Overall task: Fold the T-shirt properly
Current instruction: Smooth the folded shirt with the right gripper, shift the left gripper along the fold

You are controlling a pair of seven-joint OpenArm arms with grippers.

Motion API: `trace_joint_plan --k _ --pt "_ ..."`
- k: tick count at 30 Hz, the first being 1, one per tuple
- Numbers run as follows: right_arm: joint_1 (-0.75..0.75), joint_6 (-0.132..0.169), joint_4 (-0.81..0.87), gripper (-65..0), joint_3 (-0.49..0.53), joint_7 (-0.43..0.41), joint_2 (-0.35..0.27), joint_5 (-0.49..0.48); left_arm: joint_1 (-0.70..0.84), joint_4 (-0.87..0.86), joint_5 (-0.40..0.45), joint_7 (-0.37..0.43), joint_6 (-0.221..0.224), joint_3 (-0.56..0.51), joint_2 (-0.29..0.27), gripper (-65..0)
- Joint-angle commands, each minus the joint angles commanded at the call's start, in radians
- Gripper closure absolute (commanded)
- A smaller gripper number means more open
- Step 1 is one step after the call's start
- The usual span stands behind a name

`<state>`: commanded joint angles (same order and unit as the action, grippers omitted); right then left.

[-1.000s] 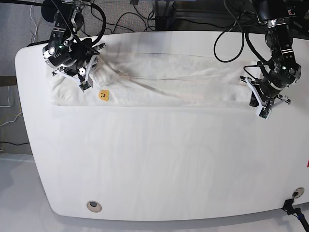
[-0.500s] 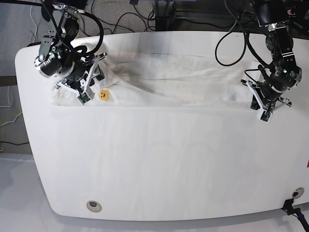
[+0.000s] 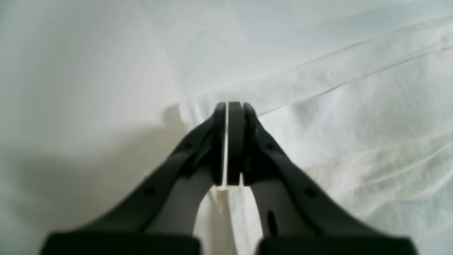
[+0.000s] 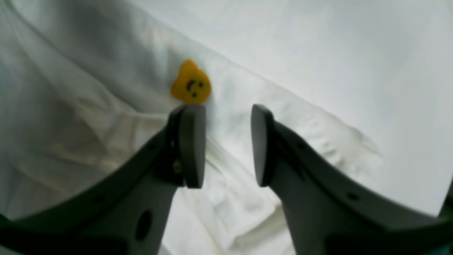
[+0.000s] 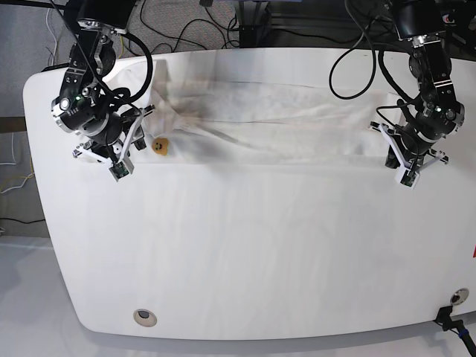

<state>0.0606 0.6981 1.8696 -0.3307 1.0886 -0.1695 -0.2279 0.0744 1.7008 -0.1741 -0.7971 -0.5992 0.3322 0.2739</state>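
Our large white cotton T-shirt (image 5: pixel 260 119) lies folded along the white table's (image 5: pixel 245 253) far side. Our left gripper (image 3: pixel 229 141) hovers nearly closed above its edge; our right gripper (image 4: pixel 226 145) hangs spread beside the small orange smiley badge (image 4: pixel 191 84).

A white table (image 5: pixel 245 297) with rounded corners is seen from above. The T-shirt (image 5: pixel 260 123), white and creased, is spread directly on it in a long band beside the far edge, reaching from the far left corner almost to the right edge. A round metal fitting (image 5: pixel 145 317) is set into the top near the near left corner.
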Motion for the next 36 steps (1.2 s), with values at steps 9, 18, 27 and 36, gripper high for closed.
trace_joint_plan --k 9,18,27,36 --pt "0.015 0.0 -0.107 -21.1 0.002 -0.1 0.0 0.074 0.0 0.0 0.0 0.0 0.0 0.0 0.0 0.0" --pt "0.117 0.0 0.072 -21.1 0.003 0.0 0.049 0.071 -0.002 0.0 0.0 0.0 0.0 0.0 0.0 0.0" --pt "0.153 0.0 0.098 -21.1 0.055 0.097 0.132 0.071 -0.003 0.0 0.0 0.0 0.0 -0.002 -0.002 0.0" --pt "0.193 0.0 0.1 -21.0 0.146 0.097 0.153 0.071 -0.002 0.0 0.0 0.0 0.0 0.0 0.0 0.0"
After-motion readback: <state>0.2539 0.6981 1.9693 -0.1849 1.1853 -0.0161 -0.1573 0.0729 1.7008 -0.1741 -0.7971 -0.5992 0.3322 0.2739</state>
